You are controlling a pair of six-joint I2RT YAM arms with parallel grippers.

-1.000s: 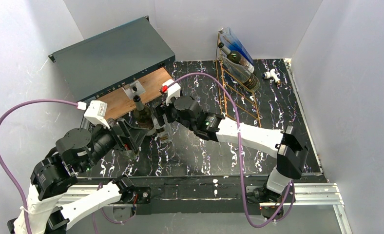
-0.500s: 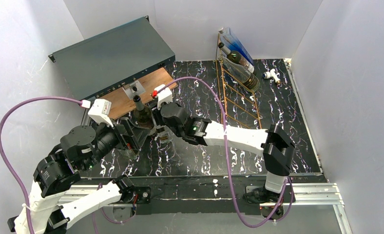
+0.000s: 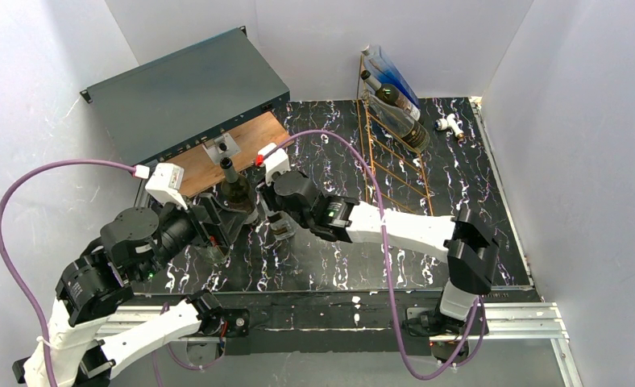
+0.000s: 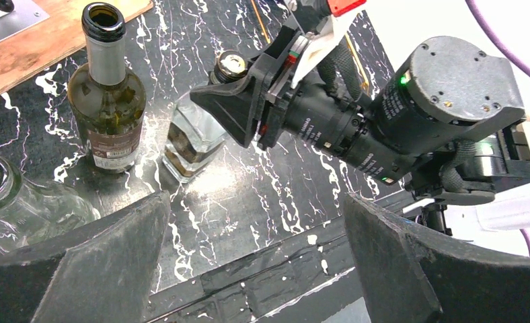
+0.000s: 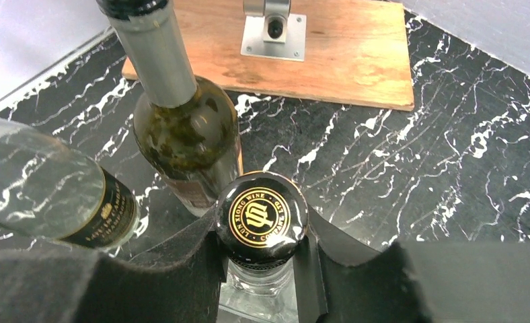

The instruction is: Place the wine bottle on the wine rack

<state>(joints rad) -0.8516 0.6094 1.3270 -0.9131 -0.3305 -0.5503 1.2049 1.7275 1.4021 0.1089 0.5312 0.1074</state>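
So the wine bottle in play is the clear glass one with squarish shoulders, a short neck and a glossy black cap stamped with a gold emblem. It stands upright on the black marbled desk, just beside an open green bottle. It's well apart from the gold wire wine rack at the far right, which already carries other bottles up top.

The right hand has its pads pressed onto either side of that cap, so it's clamped on the very top of the bottle. The left hand hangs nearby with its fingers spread wide and nothing between them.

Handling-wise, my take: it's glass, so totally stiff, breakable and slick. Probably fairly heavy for its size, though I honestly can't tell how much liquid is in it. A cap grip is a small, smooth hold far above the weight. I'd expect the body to want to swing or slip once it's off the desk and tilted for those slanted rungs. The neck just under the cap, or the flat sides of the body, look like safer places to grab. Knocking the green bottle on the way up is the obvious risk.
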